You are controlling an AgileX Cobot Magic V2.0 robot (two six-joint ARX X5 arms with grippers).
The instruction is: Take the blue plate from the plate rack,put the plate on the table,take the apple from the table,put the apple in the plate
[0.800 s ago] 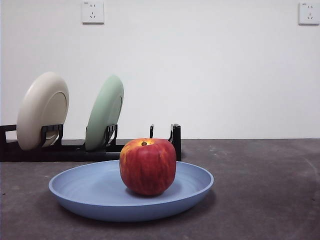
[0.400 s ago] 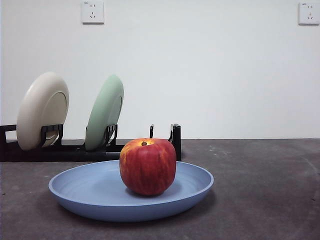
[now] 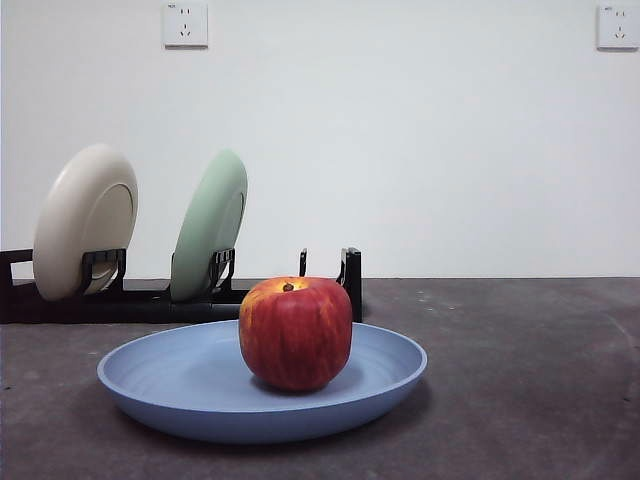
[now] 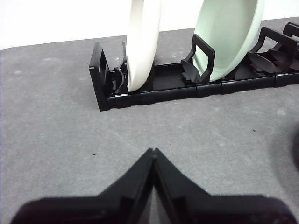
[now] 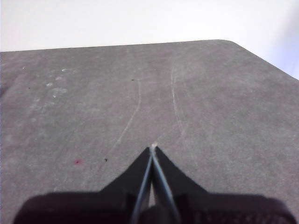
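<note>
Nothing moves since before: I see apple (image 3: 295, 333) in blue plate (image 3: 180, 375), task done; left gripper (image 4: 153, 151) and right gripper (image 5: 153, 149) clenched, empty.

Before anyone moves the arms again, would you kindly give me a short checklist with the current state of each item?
1. Blue plate flat on the table, out of the plate rack: ok.
2. Apple sitting upright in the blue plate: ok.
3. Left gripper shut, holding nothing, over bare table near the rack: ok.
4. Right gripper shut, holding nothing, over bare table: ok.
5. Cream plate and green plate standing in the rack: ok.
6. Apple's exact centring in the plate: cannot tell.
</note>
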